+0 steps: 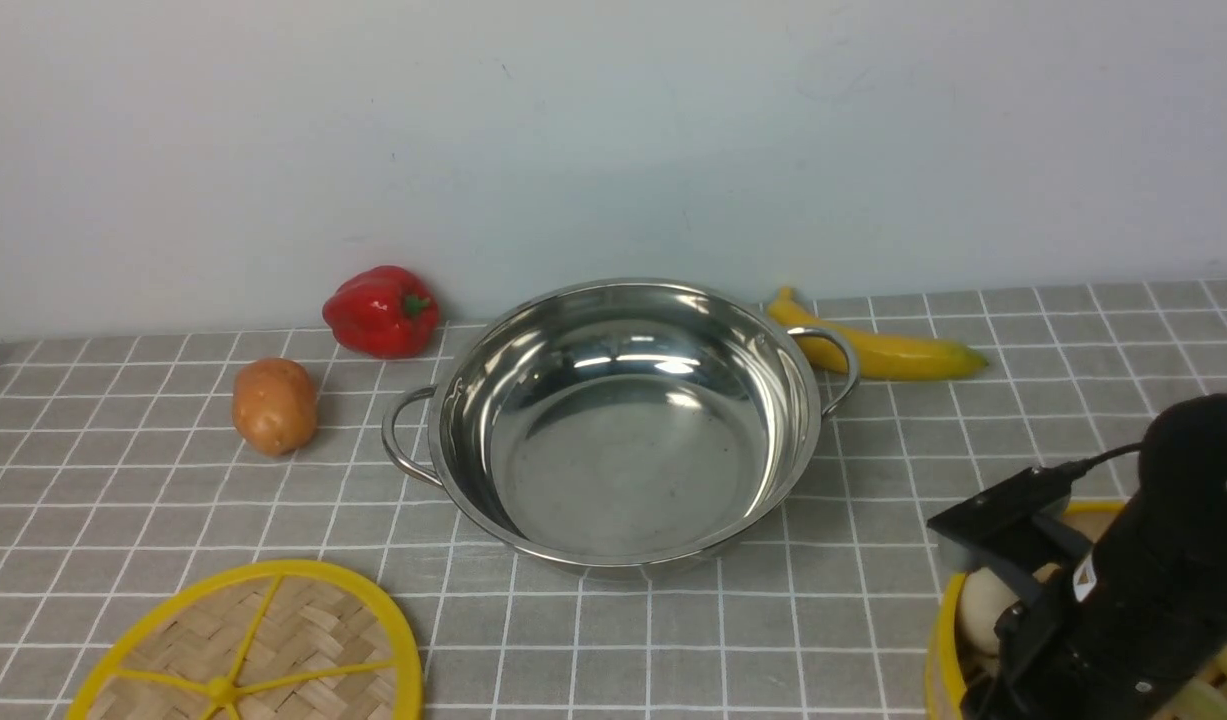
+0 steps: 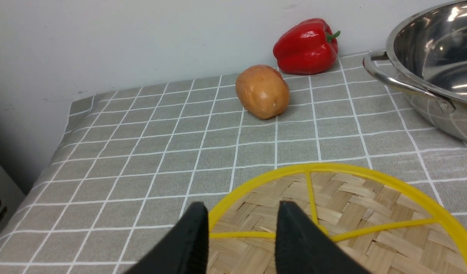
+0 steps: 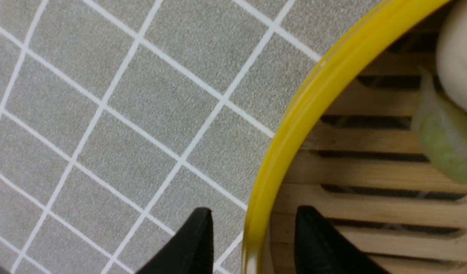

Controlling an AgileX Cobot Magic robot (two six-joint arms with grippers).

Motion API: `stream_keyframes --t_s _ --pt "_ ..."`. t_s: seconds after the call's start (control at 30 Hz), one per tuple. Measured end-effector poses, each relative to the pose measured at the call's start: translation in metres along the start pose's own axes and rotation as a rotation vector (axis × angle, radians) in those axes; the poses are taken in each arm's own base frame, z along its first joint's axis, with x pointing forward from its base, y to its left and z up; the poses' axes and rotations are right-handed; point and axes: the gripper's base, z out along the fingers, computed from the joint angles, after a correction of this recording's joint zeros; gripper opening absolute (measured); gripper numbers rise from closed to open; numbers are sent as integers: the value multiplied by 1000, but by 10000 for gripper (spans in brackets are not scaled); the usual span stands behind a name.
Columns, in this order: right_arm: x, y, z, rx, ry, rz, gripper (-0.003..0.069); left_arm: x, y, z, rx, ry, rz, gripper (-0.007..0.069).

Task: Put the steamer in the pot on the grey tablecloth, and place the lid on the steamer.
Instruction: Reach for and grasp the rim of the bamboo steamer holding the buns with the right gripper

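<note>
At the near right edge of the cloth-covered counter, the right tool (image 3: 252, 213) stands open astride the yellow rim of the bamboo steamer (image 3: 321, 76), one black finger outside the wall and the other inside over the slatted floor, with a gap showing on either side of the rim, so nothing is gripped. The steamer sits on the grey tablecloth (image 1: 873, 600), well apart from the pot, and carries a pale round bun (image 3: 458, 57) and a pale green piece (image 3: 442, 144) beside it. The black right arm (image 1: 1153, 580) covers much of the basket in the front view. At the near left, the woven lid (image 1: 243, 650) lies flat on the cloth, yellow spokes meeting at its hub. The left tool (image 2: 243, 207) hangs over it with its fingers parted and nothing between them; they do not touch the weave. In the middle of the cloth stands the shiny steel pot (image 1: 623, 450), its two loop handles pointing left and right. Farther left lies a potato (image 1: 273, 405), and behind it a red bell pepper (image 1: 381, 310) rests near the pale wall (image 1: 613, 130). A banana (image 1: 883, 350) lies just behind the pot's right handle.
</note>
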Motion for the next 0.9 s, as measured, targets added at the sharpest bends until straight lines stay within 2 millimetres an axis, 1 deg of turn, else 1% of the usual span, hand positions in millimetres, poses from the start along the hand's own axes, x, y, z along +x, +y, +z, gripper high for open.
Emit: stream_keyframes --t_s 0.37,0.5,0.53,0.57,0.67,0.7,0.77,0.8,0.9 --pt "-2 -1 0 6 -20 -2 308 0 0 0 0 0 0 243" --pt "-3 -1 3 6 -11 1 296 0 0 0 0 0 0 243" --pt "-3 -2 8 6 10 5 273 0 0 0 0 0 0 243" --pt "-3 -2 9 6 12 6 267 0 0 0 0 0 0 243" --pt "-5 -4 17 7 36 13 187 0 0 0 0 0 0 243" --pt "-5 -4 17 7 38 13 187 0 0 0 0 0 0 243" --pt "-6 -4 17 6 27 15 115 0 0 0 0 0 0 243" --pt "-6 -4 17 6 24 19 92 0 0 0 0 0 0 243" --pt "-7 -4 17 7 20 25 87 0 0 0 0 0 0 243"
